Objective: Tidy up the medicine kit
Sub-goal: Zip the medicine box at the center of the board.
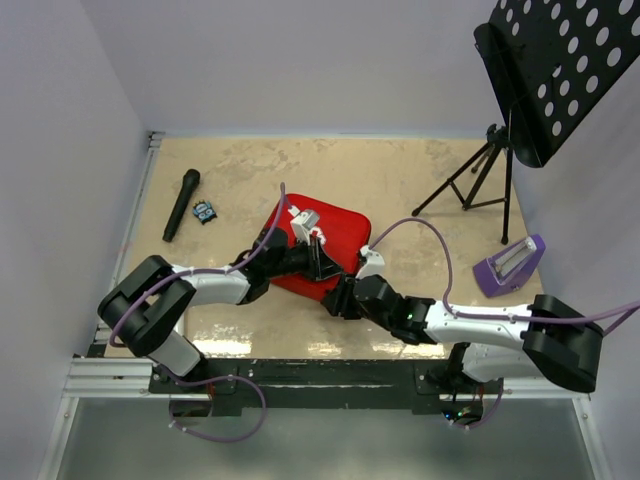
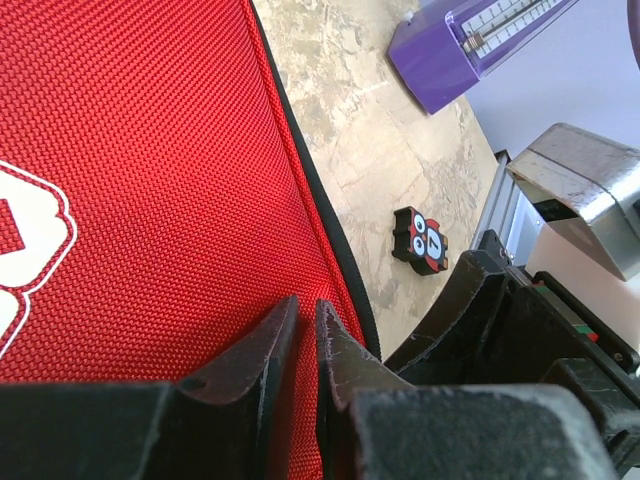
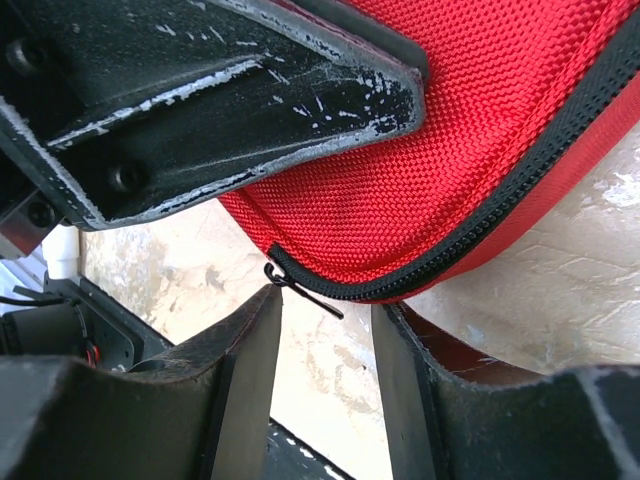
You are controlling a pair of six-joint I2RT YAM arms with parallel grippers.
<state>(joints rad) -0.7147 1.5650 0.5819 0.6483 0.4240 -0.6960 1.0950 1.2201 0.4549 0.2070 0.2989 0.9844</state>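
Closed red medicine kit [image 1: 338, 230] lies mid-table, a bit toward the near edge, with the left gripper [image 2: 307, 318] on its lid, fingers pressed almost together, and the right gripper [image 3: 326, 312] spread at the kit's near corner, black zipper pull [image 3: 303, 291] between its fingers.

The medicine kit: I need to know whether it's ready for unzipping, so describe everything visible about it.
The red rounded-square soft medicine kit lies flat on the tan table, lid up, in coarse woven fabric with a white cross. Its black zipper edge looks closed, a small black pull tab sticking out at the near corner. The nearly shut left pincer appears to rest on the lid; the open right pincer straddles the pull tab without gripping it.
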